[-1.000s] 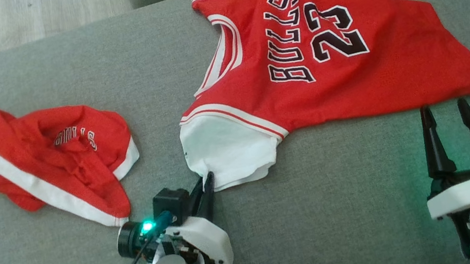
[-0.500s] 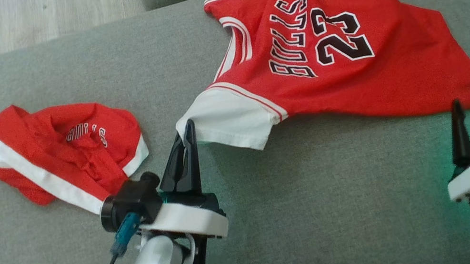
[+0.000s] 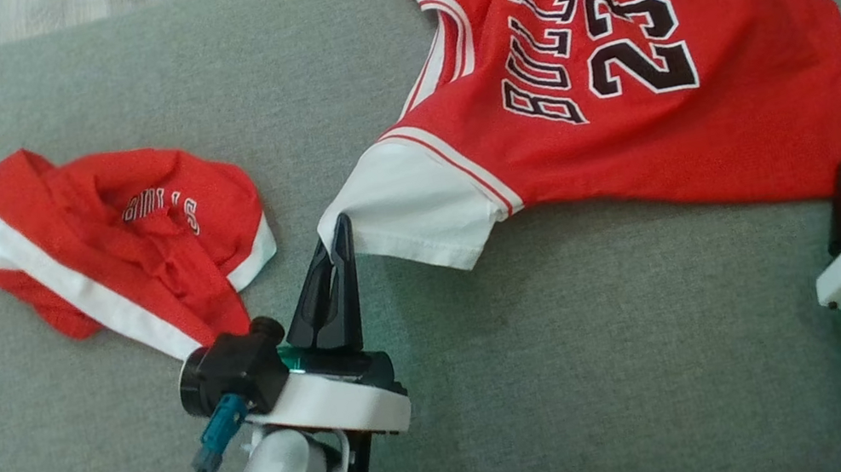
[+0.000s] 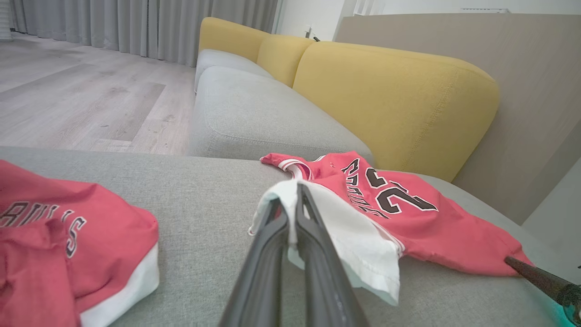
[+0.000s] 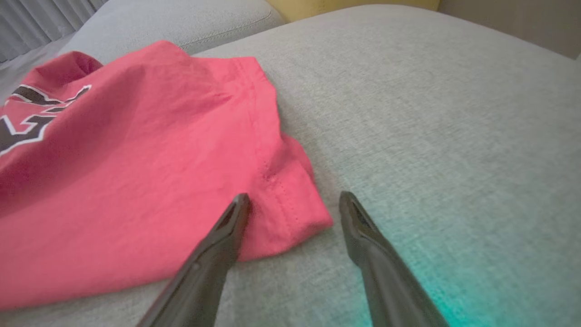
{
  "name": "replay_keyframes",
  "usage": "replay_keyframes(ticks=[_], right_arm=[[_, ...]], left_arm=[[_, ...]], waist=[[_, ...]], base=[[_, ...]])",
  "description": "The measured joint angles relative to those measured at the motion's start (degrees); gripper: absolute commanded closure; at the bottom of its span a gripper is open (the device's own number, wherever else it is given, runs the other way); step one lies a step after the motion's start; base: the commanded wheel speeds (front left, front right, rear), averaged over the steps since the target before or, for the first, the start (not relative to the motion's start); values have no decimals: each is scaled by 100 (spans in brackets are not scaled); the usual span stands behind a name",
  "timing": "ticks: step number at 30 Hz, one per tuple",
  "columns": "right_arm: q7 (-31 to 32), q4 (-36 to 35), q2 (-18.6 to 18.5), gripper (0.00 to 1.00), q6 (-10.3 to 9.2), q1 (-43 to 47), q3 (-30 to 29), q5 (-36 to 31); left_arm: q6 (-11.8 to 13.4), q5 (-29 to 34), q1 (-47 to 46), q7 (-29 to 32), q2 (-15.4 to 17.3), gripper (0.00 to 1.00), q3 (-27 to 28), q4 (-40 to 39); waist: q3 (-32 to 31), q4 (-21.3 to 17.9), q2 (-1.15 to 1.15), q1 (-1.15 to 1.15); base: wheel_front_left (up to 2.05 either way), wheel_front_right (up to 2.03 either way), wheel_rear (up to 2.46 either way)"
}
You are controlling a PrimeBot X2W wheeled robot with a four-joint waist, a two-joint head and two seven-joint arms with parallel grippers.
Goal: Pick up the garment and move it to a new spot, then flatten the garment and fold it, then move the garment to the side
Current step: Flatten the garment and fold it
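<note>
The red jersey (image 3: 622, 105) lies spread on the grey sofa cushion (image 3: 584, 380), toward one o'clock in the head view, with the number side up. The left claw (image 3: 339, 237), at seven o'clock, is pinched tight on the edge of the white sleeve (image 3: 417, 215) and holds that corner a little off the cushion. The right claw (image 5: 294, 196), at four o'clock, stands wide with nothing in it. Its fingers straddle the red hem corner (image 5: 295, 218), one over cloth and the other over bare cushion.

The step in hand looks like taking a second hold so that both arms can lift and carry. To do it well, the right claw should dip until one finger slides under the hem. It should then close on the whole stitched edge, not on a single ply. Only after that should both arms rise together and level, drawing gently apart toward nine and three o'clock so the cloth hangs taut. The path should stay clear of the crumpled red shorts (image 3: 118, 237) at nine o'clock.
</note>
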Motion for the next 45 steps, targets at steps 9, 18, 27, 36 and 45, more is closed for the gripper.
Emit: replay_keyframes(ticks=[9,18,27,36,45], right_arm=[[-135,759,-40,100,0,-486,-265,-361],[-382,669,-21,100,0,-499,349,-170],[113,-1548,-222,100,0,-588,1627,313],[890,-3621,-1117,100,0,-692,2430,1335],[1881,-5501,-1354,100,0,112,2054,1901]], left_arm=[[0,0,-4,0,0,100,-7,8],[-154,-577,-38,0,1,100,129,-5],[-89,-1077,-1446,-1,-11,100,335,-391],[64,-1212,-1865,55,13,100,711,-1013],[467,-1697,-1844,1016,224,100,945,-2875]], waist=[[-15,25,0,0],[-289,-149,0,-1],[-753,-399,0,-1],[-1244,-528,0,-1],[-1339,-385,0,-2]], base=[[0,0,0],[0,0,0],[0,0,0],[0,0,0],[0,0,0]])
